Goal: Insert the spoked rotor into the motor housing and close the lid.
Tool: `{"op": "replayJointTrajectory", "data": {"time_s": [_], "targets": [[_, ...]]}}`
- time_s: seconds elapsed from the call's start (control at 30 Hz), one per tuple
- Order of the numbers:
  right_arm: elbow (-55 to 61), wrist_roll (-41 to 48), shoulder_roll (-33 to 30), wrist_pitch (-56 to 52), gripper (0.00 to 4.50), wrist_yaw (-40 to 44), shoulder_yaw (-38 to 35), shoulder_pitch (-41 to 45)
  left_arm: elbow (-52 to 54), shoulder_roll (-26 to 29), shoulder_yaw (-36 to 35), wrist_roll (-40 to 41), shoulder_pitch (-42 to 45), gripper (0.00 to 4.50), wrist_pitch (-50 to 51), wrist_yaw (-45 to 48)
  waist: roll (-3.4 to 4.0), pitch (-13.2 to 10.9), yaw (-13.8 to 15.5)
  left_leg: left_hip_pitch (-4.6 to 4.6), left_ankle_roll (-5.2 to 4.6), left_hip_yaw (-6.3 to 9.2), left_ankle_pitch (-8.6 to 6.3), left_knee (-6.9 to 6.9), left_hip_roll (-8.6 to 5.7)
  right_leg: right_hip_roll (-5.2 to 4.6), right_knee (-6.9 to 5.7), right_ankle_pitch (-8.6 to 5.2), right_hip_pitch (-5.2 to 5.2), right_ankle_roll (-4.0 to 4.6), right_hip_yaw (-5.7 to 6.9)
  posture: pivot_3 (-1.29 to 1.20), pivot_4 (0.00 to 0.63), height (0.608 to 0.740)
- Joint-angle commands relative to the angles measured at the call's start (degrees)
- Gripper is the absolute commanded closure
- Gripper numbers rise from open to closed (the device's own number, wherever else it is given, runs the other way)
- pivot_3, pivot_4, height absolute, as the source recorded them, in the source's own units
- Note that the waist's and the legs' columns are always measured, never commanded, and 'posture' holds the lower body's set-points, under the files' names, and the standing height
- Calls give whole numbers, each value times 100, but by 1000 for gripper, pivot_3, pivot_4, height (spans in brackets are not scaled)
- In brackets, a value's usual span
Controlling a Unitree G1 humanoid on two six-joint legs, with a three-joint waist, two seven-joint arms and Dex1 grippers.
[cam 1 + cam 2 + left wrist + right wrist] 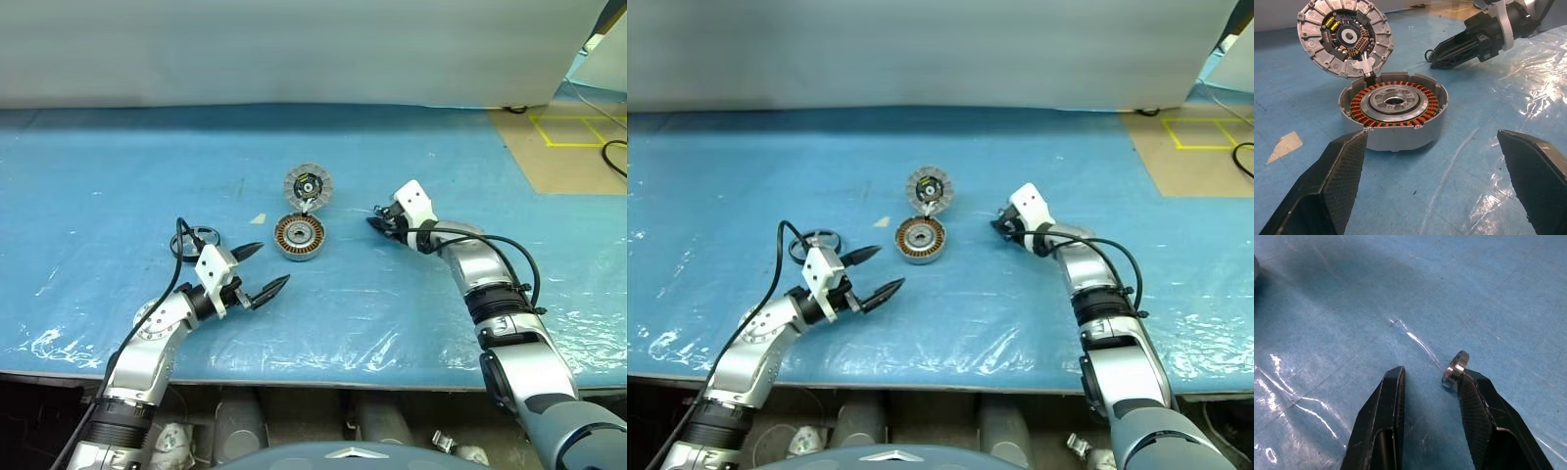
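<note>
Two grippers flank the open motor housing

Two grippers rest over the blue counter (98, 176). The motor housing (299, 237) sits mid-counter, copper windings exposed, its lid (309, 184) hinged upright at the far edge, ribbed face and black centre showing. The spoked rotor (818, 245) lies flat just beyond the left gripper (260, 268), whose fingers are spread wide and empty, pointing at the housing. The right gripper (1427, 382), right of the housing, is partly parted; a small silver disc (1455, 367) touches one fingertip.

Silver arms, black cables, black claws
</note>
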State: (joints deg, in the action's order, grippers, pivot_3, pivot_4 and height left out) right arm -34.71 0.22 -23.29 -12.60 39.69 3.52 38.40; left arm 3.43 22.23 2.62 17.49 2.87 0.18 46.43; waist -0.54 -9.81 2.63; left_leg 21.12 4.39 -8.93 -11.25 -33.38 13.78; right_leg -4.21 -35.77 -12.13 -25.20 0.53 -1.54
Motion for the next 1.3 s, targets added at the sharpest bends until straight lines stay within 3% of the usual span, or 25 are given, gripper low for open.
{"op": "replayJointTrajectory", "data": {"time_s": [0.03, 0.27, 0.6, 1.3], "targets": [[38, 96, 38, -2, 2816, -45, -90, 117, 199, 49, 3, -20, -17, 0, -70, 11, 0, 0, 0, 0, 0, 0, 0, 0, 0, 0, 0, 0, 0, 0, 0, 0, 150, 740], [-56, 34, 56, 131, 2816, -166, -69, 168, 193, 49, 20, -23, -15, 0, -60, 21, 0, 0, -1, 0, 0, 0, 0, 1, 0, 0, 0, 0, 0, 0, 0, 0, 150, 740], [138, 40, -159, 385, 2816, 463, 118, 132, 147, 80, 23, -39, 16, 0, -56, 44, 0, 0, 1, 1, 0, 0, 0, 4, 0, 0, 3, 0, 0, 0, 0, 0, 150, 740], [-314, 10, -98, 506, 2816, 312, 100, 228, 164, 109, 30, -79, -15, 0, -60, 69, 0, 0, -1, 0, 0, -1, 0, 4, 0, 0, 3, 0, 0, 0, 0, 0, 150, 740]]}}
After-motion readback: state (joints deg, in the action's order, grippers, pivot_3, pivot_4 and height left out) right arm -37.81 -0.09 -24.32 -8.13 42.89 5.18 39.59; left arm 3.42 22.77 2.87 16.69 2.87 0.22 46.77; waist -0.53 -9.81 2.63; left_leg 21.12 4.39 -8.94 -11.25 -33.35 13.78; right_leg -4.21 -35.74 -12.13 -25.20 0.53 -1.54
